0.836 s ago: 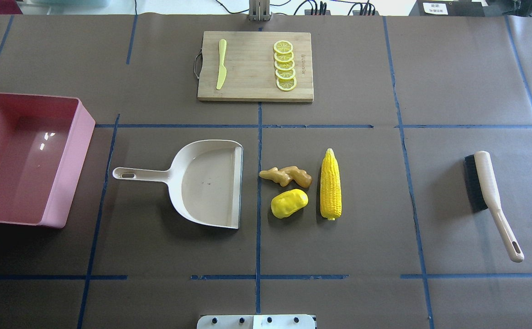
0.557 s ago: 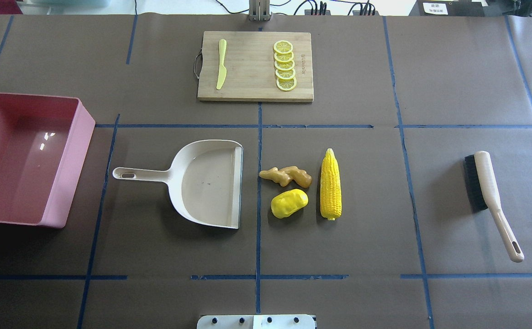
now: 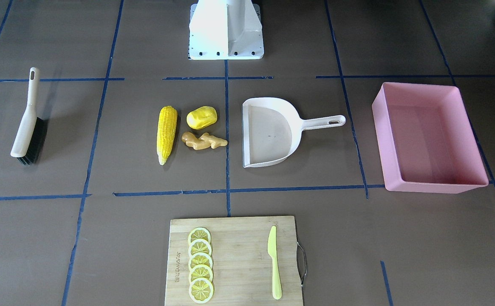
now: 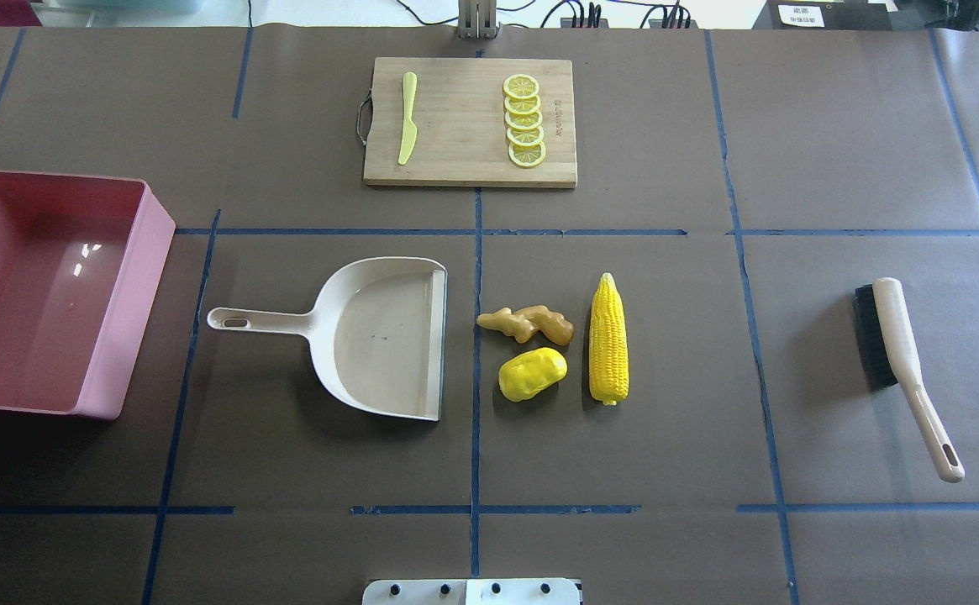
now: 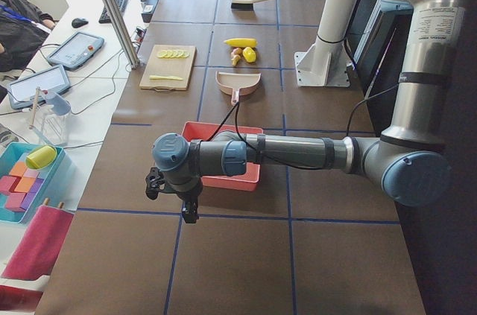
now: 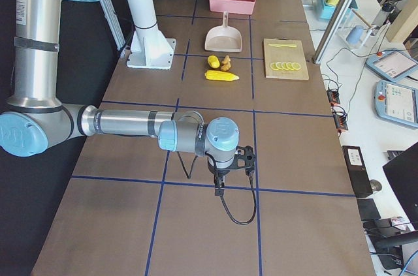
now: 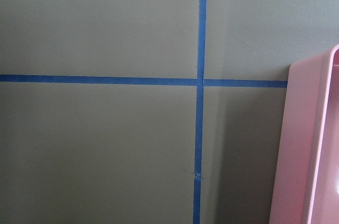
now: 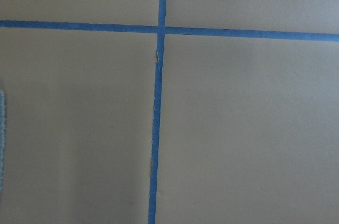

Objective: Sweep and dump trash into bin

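nothing moved since the last frames; sweep not begun.
left pincer [image 5: 173,194] hangs just beside the bin [image 4: 132,311], right pincer [image 6: 230,165] well apart from the brush [image 4: 892,336]; both open. corn cob [image 4: 608,339], potato lump [image 4: 532,374], ginger root [image 4: 526,323] lie far from both, by the dustpan [image 4: 380,336].

The pink bin [image 4: 132,319] sits at the left edge. The corn cob [image 4: 607,340], potato [image 4: 532,374] and ginger root [image 4: 526,323] lie mid-bench, beside the dustpan [image 4: 380,336].

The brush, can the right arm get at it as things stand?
Probably yes. The brush lies alone on the table, on the side of the right arm, handle free, nothing on or beside it.
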